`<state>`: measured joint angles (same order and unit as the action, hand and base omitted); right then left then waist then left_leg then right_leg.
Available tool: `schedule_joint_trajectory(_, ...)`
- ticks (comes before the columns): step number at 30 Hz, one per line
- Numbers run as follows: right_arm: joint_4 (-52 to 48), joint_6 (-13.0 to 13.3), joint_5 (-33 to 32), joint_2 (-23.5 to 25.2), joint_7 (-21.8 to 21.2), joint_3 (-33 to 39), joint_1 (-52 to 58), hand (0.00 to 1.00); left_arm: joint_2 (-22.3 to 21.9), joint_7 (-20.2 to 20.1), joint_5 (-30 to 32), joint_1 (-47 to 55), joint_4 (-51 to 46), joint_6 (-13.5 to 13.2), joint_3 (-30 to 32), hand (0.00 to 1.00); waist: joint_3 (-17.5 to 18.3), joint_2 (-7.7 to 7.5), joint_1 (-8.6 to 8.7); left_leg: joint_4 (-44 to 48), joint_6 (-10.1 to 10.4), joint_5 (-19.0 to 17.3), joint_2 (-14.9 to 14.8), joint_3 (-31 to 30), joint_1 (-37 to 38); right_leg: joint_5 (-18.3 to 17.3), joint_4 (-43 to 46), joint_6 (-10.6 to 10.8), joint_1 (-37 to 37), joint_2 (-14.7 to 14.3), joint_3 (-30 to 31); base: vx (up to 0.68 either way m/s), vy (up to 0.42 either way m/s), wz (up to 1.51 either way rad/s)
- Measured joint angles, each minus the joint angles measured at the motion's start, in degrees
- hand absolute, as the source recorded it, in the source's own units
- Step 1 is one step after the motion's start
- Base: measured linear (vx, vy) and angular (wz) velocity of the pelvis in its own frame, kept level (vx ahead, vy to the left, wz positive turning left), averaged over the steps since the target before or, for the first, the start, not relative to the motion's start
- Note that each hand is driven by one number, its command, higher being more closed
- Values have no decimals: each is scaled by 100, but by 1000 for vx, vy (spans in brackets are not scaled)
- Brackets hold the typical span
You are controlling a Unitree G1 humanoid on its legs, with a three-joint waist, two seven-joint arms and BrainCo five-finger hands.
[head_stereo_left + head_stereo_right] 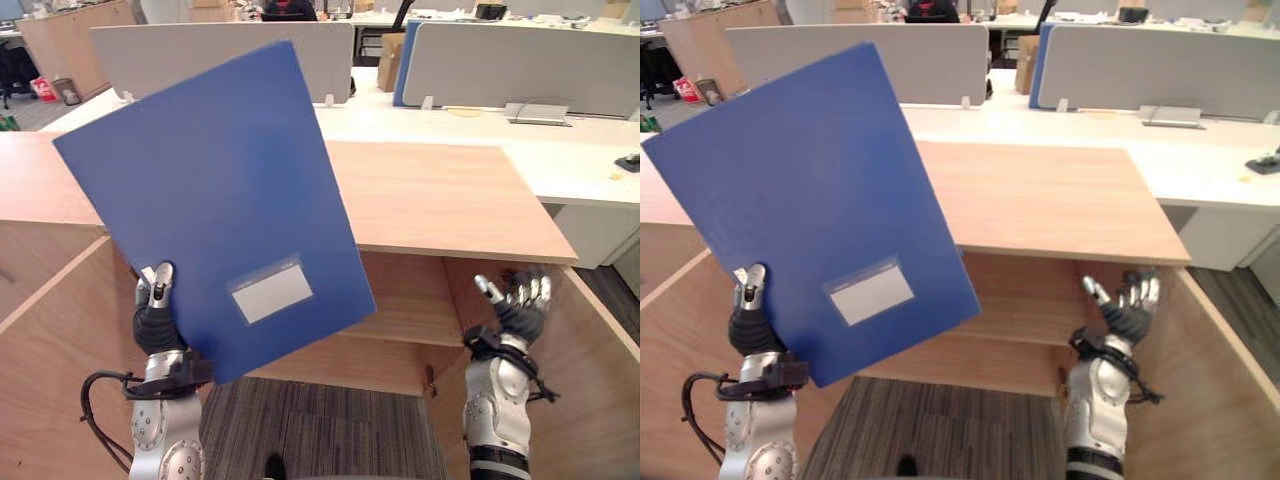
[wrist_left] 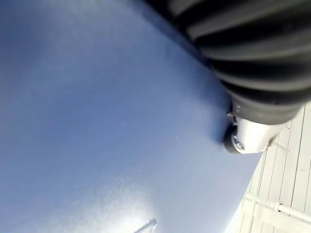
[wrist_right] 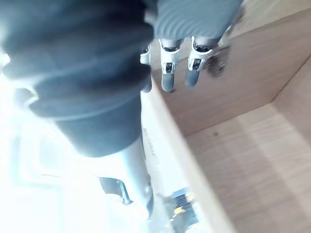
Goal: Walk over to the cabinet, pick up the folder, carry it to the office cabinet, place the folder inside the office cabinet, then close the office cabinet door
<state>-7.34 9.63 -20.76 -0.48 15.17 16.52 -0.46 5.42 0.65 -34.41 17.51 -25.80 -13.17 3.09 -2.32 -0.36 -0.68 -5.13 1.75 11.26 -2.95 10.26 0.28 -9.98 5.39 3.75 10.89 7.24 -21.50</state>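
A large blue folder (image 1: 215, 190) with a pale label (image 1: 272, 291) is held upright and tilted in front of the wooden office cabinet (image 1: 440, 200). My left hand (image 1: 155, 305) grips its lower left corner, thumb on the front face; the same folder (image 2: 107, 121) shows up close against my left hand (image 2: 245, 138) in the left wrist view. My right hand (image 1: 520, 305) is raised with fingers spread and holds nothing, at the right of the cabinet's open compartment (image 1: 410, 300). Its fingers (image 3: 167, 77) point at a wooden inner wall (image 3: 243, 68) in the right wrist view.
The cabinet's doors stand open on both sides: left door (image 1: 50, 340), right door (image 1: 600, 380). An inner shelf (image 1: 400, 335) crosses the compartment. Behind are white desks (image 1: 560, 150) with grey partition screens (image 1: 520, 65). Grey carpet (image 1: 310, 430) lies below.
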Motion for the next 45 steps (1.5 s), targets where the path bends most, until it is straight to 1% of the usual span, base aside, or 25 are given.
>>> schedule_joint_trajectory(1,-304,75,-97,-216,-219,-236,-61,0,23,-61,17,8,0,5,58,100,0,0,3,0,4,-4,-12,21,-3,30,-39,0,0,-13,6,-16,-4,-11)
schedule_joint_trajectory(2,-383,91,-117,-303,-293,-312,-102,0,37,-72,16,11,0,9,72,100,0,0,4,0,4,-4,-15,27,-3,38,-47,0,0,-15,7,-13,-5,-8)
schedule_joint_trajectory(3,-529,163,-361,-608,-597,-548,-369,0,84,-122,17,14,0,19,107,100,0,0,9,0,4,-3,-17,39,-5,65,-64,16,0,-17,11,-6,-5,-4)
schedule_joint_trajectory(4,-523,201,-806,-875,-846,-769,-670,0,132,-176,17,13,0,26,106,100,1,0,9,0,3,-3,-17,40,-10,86,-73,32,0,-20,15,0,0,0)
schedule_joint_trajectory(5,-511,218,-1015,-1019,-940,-910,-821,0,169,-209,17,15,0,29,101,100,1,0,7,0,3,-3,-17,39,-14,90,-80,31,-1,-24,21,0,0,0)
schedule_joint_trajectory(7,-380,225,-1666,-1595,-1363,-1664,-1411,0,306,-261,52,19,0,34,82,100,3,0,-7,0,5,-5,-18,52,-23,99,-109,30,-4,-36,55,0,0,0)
schedule_joint_trajectory(8,-367,216,-1770,-1726,-1476,-1882,-1539,0,340,-269,75,19,1,34,59,100,4,-1,-12,0,9,-7,-18,55,-25,101,-114,30,-5,-40,58,0,0,0)
schedule_joint_trajectory(10,-283,42,-2344,-2147,-2013,-2860,-2014,0,503,-349,115,16,4,37,-178,100,18,-13,-45,1,17,-13,-18,64,-40,112,-122,30,-5,-72,60,40,-30,-1)
schedule_joint_trajectory(11,-238,-7,-2422,-2217,-2127,-3086,-2120,0,536,-383,128,13,4,38,-261,100,18,-14,-56,2,17,-13,-17,64,-43,116,-125,30,-5,-73,59,38,-23,1)
schedule_joint_trajectory(13,-92,-205,-2996,-2467,-2475,-3886,-2442,0,619,-421,267,2,81,39,-492,100,20,-13,-132,2,17,-13,-15,64,-48,116,-131,30,-5,-73,59,0,0,0)
schedule_joint_trajectory(14,-65,-248,-3195,-2537,-2529,-3993,-2489,0,617,-413,269,-1,147,35,-473,100,20,-14,-144,2,17,-13,-16,64,-48,116,-131,30,-5,-74,59,0,0,0)
schedule_joint_trajectory(16,32,-396,-3656,-2929,-2644,-4372,-2662,0,703,-411,277,-7,330,32,-438,100,21,-14,-197,2,17,-13,-17,56,-50,116,-130,30,-3,-77,55,0,0,0)
schedule_joint_trajectory(18,86,-600,-4097,-3541,-2711,-4833,-2953,0,883,-409,314,14,395,25,-432,100,23,-16,-223,0,17,-11,-15,30,-57,116,-115,30,-3,-78,39,-23,4,4)
schedule_joint_trajectory(21,82,-734,-4408,-4085,-2864,-5204,-3157,0,1134,-409,328,58,395,22,-475,100,57,-18,-241,-3,20,-5,-15,13,-59,116,-98,30,-6,-78,18,-9,2,1)
schedule_joint_trajectory(25,81,-876,-4716,-4515,-2937,-5516,-3273,0,1307,-409,328,158,397,22,-594,100,214,-21,-260,-22,24,5,-19,2,-126,116,-91,30,-67,-84,9,0,0,0)
schedule_joint_trajectory(26,81,-906,-4795,-4642,-2953,-5606,-3355,100,1349,-409,328,159,397,21,-614,100,215,-20,-266,-22,25,9,-22,1,-125,116,-87,30,-67,-86,9,0,0,0)
schedule_joint_trajectory(31,39,-1081,-4793,-5222,-3074,-6042,-3778,100,1572,-409,328,162,399,-33,-709,100,240,-33,-321,-1,28,15,-27,-3,-125,115,-83,30,-69,-91,9,0,0,0)
schedule_joint_trajectory(35,33,-1221,-4789,-5396,-3084,-6165,-3801,100,1747,-409,352,162,399,-87,-821,100,243,-34,-359,-1,28,15,-27,-5,-126,114,-78,30,-70,-90,8,0,0,0)
schedule_joint_trajectory(36,33,-1233,-4780,-5449,-3083,-6165,-3811,100,1774,-410,388,162,399,-121,-876,0,244,-34,-363,-1,28,15,-27,-5,-125,114,-74,30,-71,-89,8,0,0,0)
schedule_joint_trajectory(38,34,-1230,-4709,-5532,-3076,-6158,-3835,100,1781,-417,516,166,400,-164,-964,0,247,-36,-369,-1,30,17,-27,-4,-126,113,-65,30,-76,-86,8,0,0,0)
schedule_joint_trajectory(40,36,-1222,-4429,-5611,-3069,-6085,-3873,100,1816,-493,535,226,411,-163,-1137,0,255,-33,-370,-1,29,19,-26,-3,-127,113,-55,30,-83,-84,9,0,0,0)
schedule_joint_trajectory(41,33,-1186,-3948,-5593,-3070,-5946,-3872,100,1815,-595,397,285,481,-151,-1266,0,271,-29,-369,-1,29,20,-27,1,-127,113,-51,30,-90,-82,12,0,0,0)
schedule_joint_trajectory(42,21,-1126,-3396,-5483,-3073,-5787,-3864,100,1800,-690,145,321,619,-75,-1391,0,288,-22,-367,-2,29,21,-29,4,-128,113,-48,30,-97,-82,16,0,0,0)
schedule_joint_trajectory(43,10,-1070,-3160,-5409,-3075,-5727,-3856,100,1773,-739,-27,321,704,-8,-1436,0,294,-18,-367,-2,29,21,-32,6,-128,112,-46,29,-100,-83,21,0,0,0)
schedule_joint_trajectory(45,12,-1013,-2665,-5078,-3067,-5619,-3805,100,1646,-836,-511,325,1021,110,-1552,0,310,-17,-358,-3,31,24,-38,7,-129,106,-30,22,-111,-86,36,0,0,0)
